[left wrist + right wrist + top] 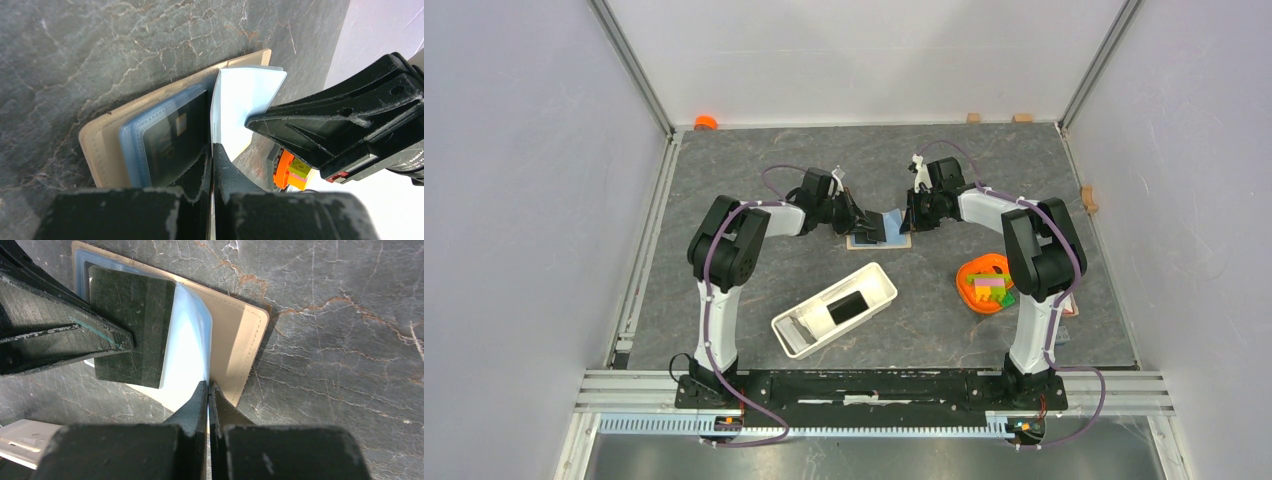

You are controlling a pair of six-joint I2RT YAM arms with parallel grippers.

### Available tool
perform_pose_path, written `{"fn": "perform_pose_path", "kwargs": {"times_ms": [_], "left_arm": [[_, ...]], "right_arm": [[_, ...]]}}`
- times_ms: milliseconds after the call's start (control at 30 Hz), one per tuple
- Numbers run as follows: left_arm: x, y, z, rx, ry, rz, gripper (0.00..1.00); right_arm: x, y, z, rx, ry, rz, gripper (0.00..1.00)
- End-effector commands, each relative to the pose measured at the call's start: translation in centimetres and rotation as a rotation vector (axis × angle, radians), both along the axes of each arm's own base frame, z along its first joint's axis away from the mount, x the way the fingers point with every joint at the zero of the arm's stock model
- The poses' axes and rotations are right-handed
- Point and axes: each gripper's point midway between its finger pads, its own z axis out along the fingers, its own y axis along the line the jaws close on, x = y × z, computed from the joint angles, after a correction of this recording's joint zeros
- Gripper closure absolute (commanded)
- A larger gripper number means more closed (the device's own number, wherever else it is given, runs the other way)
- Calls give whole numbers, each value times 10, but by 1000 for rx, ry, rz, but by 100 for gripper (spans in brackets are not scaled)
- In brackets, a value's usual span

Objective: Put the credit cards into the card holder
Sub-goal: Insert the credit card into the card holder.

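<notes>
My left fingers [213, 149] pinch a dark card and my right fingers [208, 386] pinch the beige wallet's [240, 340] clear sleeve [190, 340], one o'clock from the white tray [874, 282].

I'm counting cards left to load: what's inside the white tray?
One black card lies flat in the white tray, toward its right end. Anything beneath that card is covered and cannot be seen.

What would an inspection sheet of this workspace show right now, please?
Surface: grey marbled table.
Job's things: one black card in white tray; a dark card sleeved in beige wallet.
Clutter: orange bowl of blocks.
Grippers: left gripper, jaws shut on the wallet's dark card; right gripper, jaws shut on the wallet's clear sleeve.
Cables: purple cables along both arms.
Surroundings: white walls; small orange object at far-left corner.
</notes>
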Motion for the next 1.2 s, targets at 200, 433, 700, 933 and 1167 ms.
{"fn": "perform_pose_path", "kwargs": {"times_ms": [200, 433, 700, 933, 1167], "left_arm": [[-21, 5, -10, 54, 51, -10, 98], [-14, 0, -15, 55, 46, -32, 98], [-5, -7, -15, 21, 32, -12, 98], [-8, -11, -19, 18, 36, 0, 98], [-11, -14, -21, 41, 40, 1, 88]], "right_arm": [[8, -9, 3, -47, -37, -31, 100], [7, -9, 3, -44, -36, -29, 100], [7, -6, 3, -35, -34, -27, 100], [8, -5, 6, -25, -38, -26, 100], [8, -5, 8, -24, -42, -28, 100]]}}
